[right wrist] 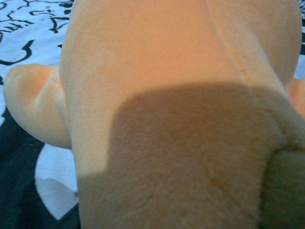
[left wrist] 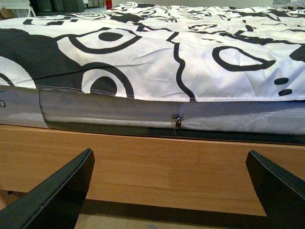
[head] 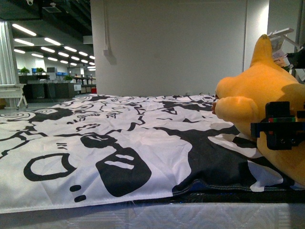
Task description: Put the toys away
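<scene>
The plush toy (head: 257, 90), frame right, lies against the right end effector (head: 279, 125), its grip unreadable; the left end effector (left wrist: 170, 157), spread wide, is well apart

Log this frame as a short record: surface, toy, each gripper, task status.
surface: black-and-white patterned cover over a white zipped mattress on a wooden frame
toy: soft yellow-orange plush animal lying on the cover at the robot's right, pointed tip up
left: left gripper open, empty, facing the bed's side
right: right gripper close against the plush; jaws hidden, grasp cannot be told
status: toy lies on the bed, not put away
</scene>
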`<act>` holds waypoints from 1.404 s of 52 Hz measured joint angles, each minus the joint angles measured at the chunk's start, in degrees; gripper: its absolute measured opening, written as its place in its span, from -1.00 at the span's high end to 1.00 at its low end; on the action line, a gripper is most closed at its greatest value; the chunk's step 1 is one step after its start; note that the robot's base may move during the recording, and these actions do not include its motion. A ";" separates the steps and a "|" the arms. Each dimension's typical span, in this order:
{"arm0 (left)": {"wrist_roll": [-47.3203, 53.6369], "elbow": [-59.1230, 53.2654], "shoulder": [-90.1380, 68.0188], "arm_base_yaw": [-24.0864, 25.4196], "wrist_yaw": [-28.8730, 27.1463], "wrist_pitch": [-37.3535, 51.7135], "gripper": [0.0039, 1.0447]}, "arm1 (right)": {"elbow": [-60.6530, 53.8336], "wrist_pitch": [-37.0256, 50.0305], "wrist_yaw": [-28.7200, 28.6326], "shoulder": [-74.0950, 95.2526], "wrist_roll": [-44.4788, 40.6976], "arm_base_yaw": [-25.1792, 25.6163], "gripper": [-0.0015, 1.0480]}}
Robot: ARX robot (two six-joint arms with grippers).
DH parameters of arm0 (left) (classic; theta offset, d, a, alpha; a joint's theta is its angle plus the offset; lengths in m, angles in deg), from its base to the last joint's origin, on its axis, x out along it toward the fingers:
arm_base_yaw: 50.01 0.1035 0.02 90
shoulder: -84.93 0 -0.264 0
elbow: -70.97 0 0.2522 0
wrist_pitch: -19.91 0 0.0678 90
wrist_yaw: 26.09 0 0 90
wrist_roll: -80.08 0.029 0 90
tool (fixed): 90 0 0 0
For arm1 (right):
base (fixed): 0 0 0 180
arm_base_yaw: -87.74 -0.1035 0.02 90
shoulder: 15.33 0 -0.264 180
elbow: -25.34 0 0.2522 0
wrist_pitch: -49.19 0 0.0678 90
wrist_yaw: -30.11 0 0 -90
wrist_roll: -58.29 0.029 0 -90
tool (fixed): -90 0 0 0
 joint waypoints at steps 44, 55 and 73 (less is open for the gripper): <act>0.00 0.00 0.00 -0.02 0.00 0.00 -0.89 | -7.02 -15.54 -19.26 -39.52 10.67 7.23 0.59; 0.02 0.00 0.00 -0.02 0.00 0.00 -0.89 | -14.97 -24.39 -29.73 -56.37 15.15 16.83 0.59; 0.02 0.00 0.00 -0.02 0.00 0.00 -0.89 | -28.09 -26.80 -22.32 -69.59 18.32 12.09 0.59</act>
